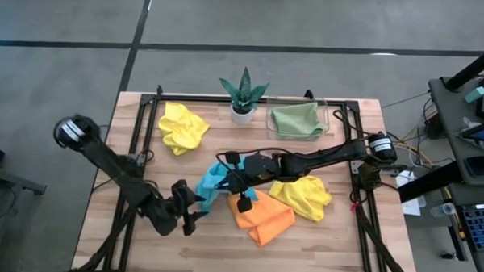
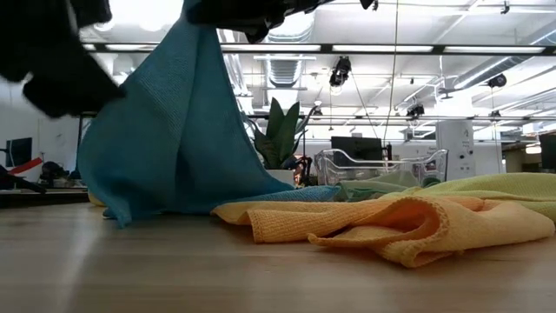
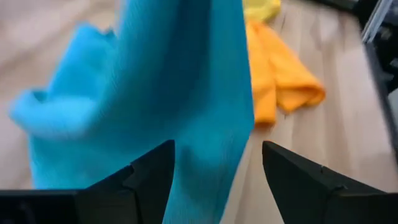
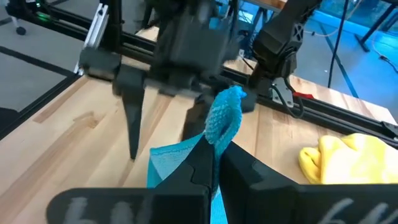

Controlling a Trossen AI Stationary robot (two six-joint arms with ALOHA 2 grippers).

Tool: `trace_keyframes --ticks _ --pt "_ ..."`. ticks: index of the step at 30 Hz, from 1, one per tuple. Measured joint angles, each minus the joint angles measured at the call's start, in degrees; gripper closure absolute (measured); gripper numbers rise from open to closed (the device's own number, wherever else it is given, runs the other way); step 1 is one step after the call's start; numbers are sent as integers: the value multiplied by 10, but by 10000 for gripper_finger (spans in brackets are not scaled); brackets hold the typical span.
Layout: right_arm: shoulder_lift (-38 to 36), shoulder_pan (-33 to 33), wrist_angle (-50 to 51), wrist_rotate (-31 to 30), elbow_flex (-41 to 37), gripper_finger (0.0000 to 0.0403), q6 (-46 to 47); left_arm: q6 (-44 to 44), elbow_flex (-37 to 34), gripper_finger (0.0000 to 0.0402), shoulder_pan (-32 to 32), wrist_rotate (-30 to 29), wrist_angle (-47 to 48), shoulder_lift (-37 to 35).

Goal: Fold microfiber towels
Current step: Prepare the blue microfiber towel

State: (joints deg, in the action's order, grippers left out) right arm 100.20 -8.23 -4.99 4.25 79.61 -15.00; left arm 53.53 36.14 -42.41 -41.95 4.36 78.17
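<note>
A sky blue towel (image 1: pixel 212 183) hangs from my right gripper (image 1: pixel 234 174), which is shut on it near the table's middle. The towel's lower end (image 2: pixel 130 209) rests on the table. My left gripper (image 3: pixel 214 180) stands open just left of the towel, with the hanging cloth (image 3: pixel 186 93) in front of its fingers; I cannot tell if they touch it. An orange towel (image 1: pixel 263 219) and a yellow towel (image 1: pixel 302 196) lie crumpled to the right. A second yellow towel (image 1: pixel 182 127) lies at the far left. A green towel (image 1: pixel 297 120) lies in a clear tray. My right gripper pinches a bunched piece of the blue towel's upper edge (image 4: pixel 219 134) between its two shut fingers, and a tuft of cloth (image 4: pixel 227 106) sticks out past them. The fingers come roughly level from the table's right. The towel hangs slack below them, its lower end on the table.
A spiky potted plant (image 1: pixel 243 96) stands at the far edge beside the clear tray (image 1: pixel 325 115). A black metal frame (image 1: pixel 145 149) runs along the table's sides. Bare wood (image 1: pixel 125 253) shows along the near edge.
</note>
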Motion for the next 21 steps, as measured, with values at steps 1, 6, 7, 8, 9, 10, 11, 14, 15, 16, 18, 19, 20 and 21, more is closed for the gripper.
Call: trace_keyframes --ticks 1,6,7,8,9,10,11,14,15,16,18,19,20,21 --pt "0 0 0 0 0 394 0 14 0 176 0 4 2 15" --pt "0 0 0 0 0 394 0 60 6 176 5 8 11 83" --pt "0 0 0 0 0 394 -1 66 8 179 8 6 11 94" --pt "0 0 0 0 0 394 -2 74 10 185 11 2 11 104" --pt "0 0 0 0 0 394 -4 77 11 194 13 0 12 112" --pt "0 0 0 0 0 394 -5 76 15 207 15 0 12 119" --pt "-1 0 1 0 0 394 -5 76 19 225 17 -1 12 125" --pt "-4 0 4 1 1 394 -6 70 27 303 19 -3 16 129" --pt "-4 0 4 1 1 394 -6 68 27 337 19 -3 19 126" --pt "-4 0 4 1 1 394 -8 66 28 367 19 -3 23 123" --pt "-4 0 5 1 1 394 -13 61 28 389 19 -4 23 112" --pt "-4 0 5 1 1 394 -16 60 29 393 19 -4 24 105" --pt "-4 0 5 1 1 394 -20 54 32 397 19 -4 25 97" --pt "-7 0 6 1 1 394 -25 44 37 399 19 -4 25 88"
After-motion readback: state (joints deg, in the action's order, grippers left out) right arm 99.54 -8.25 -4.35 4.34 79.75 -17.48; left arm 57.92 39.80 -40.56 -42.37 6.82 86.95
